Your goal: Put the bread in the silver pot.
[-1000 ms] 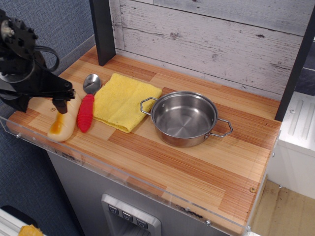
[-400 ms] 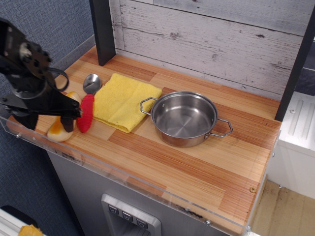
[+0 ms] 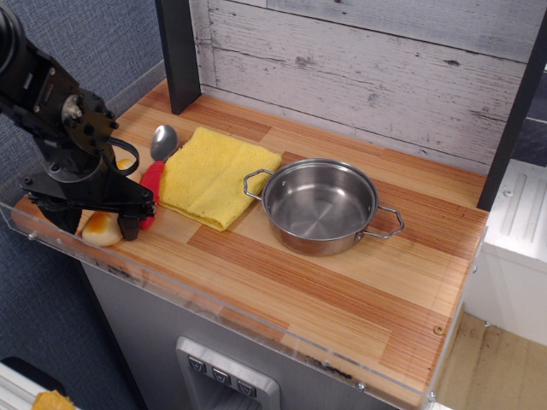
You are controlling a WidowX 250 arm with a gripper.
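The bread (image 3: 102, 231), a cream loaf with orange patches, lies at the counter's front left corner, mostly hidden under my arm. My gripper (image 3: 96, 225) is low over it, jaws apart. One finger stands on each side of the loaf's near end, and neither visibly presses it. The silver pot (image 3: 320, 205) stands empty and upright to the right, past the middle of the counter, well apart from the gripper.
A spoon with a red ribbed handle (image 3: 152, 181) and metal bowl (image 3: 163, 139) lies just right of the bread, against my right finger. A yellow cloth (image 3: 218, 175) lies between spoon and pot. A black post (image 3: 178, 51) stands behind. A clear guard (image 3: 256, 320) lines the front edge.
My gripper has moved toward the front edge and down over the bread, turning so its fingers now straddle the loaf's near end. The spoon has shifted slightly right; bread and pot have not clearly moved.
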